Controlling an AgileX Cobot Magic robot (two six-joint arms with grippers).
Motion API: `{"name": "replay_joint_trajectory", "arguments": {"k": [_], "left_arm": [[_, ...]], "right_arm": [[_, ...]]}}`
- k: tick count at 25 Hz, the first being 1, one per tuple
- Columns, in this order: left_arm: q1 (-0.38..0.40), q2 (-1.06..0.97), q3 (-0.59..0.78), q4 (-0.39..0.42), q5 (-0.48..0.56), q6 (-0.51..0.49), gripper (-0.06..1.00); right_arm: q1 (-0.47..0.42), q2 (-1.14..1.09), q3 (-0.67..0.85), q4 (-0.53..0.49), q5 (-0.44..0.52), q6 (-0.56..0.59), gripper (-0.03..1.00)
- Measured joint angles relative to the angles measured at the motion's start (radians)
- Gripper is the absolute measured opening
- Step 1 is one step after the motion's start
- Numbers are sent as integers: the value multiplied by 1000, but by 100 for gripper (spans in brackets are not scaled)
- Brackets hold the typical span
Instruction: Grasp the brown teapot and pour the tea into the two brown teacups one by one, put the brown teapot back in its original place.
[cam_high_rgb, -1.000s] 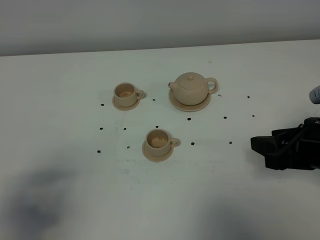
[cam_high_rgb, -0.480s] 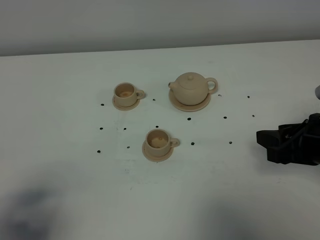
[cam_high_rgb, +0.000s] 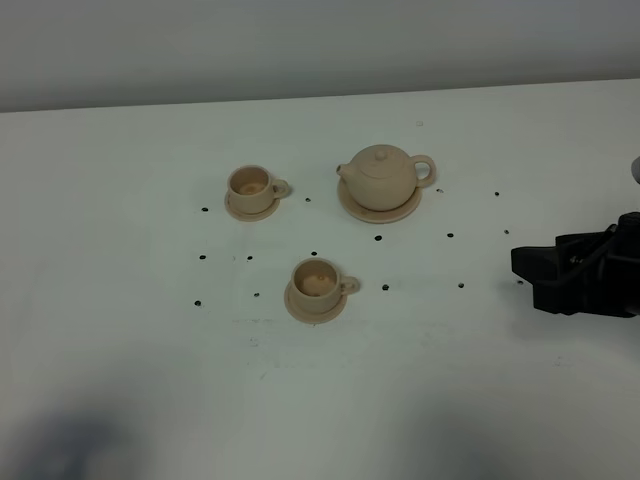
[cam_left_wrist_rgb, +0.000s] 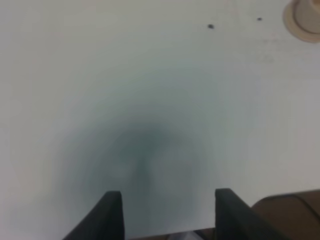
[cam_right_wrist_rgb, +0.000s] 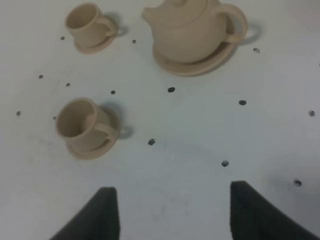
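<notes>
The brown teapot (cam_high_rgb: 381, 176) stands upright with its lid on, resting on its wide saucer (cam_high_rgb: 400, 212), the original place, at the back middle of the table. One brown teacup (cam_high_rgb: 250, 185) sits on a small saucer to the teapot's left. The other teacup (cam_high_rgb: 316, 279) stands nearer the front. My right gripper (cam_high_rgb: 526, 274) hovers open and empty well to the right of the teapot, pointing toward it. Its wrist view shows the teapot (cam_right_wrist_rgb: 191, 30), both teacups (cam_right_wrist_rgb: 85, 22) (cam_right_wrist_rgb: 79, 120) and the open gripper (cam_right_wrist_rgb: 172, 212). My left gripper (cam_left_wrist_rgb: 167, 212) is open over bare table.
Small black dots (cam_high_rgb: 378, 238) mark the white table (cam_high_rgb: 120, 150) around the tea set. A grey wall runs along the back edge. In the left wrist view a saucer rim (cam_left_wrist_rgb: 301, 19) shows in one corner and the table's edge (cam_left_wrist_rgb: 280, 205) lies close by.
My right gripper has moved slightly toward the back of the table. The shadow at the front left has slid toward the table's front edge. The tea set has not moved.
</notes>
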Motion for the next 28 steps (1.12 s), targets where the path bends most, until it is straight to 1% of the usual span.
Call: {"name": "replay_joint_trajectory", "arguments": {"k": [9,22,24,26,28], "left_arm": [[0,-9,3,-37,-4,45,40],[2,-9,3,-37,-6,50,40],[24,-9,3,-45,-6,50,40],[65,-9,4,-48,-6,50,40],[123,-9,4,-48,-6,50,40]], "right_arm": [[0,0,0,0,-3,0,49],[0,1,-24,16,-5,-12,49],[0,1,-36,17,-4,-12,49],[0,1,-42,18,-3,-12,49],[0,1,-45,18,-2,-12,49]]}}
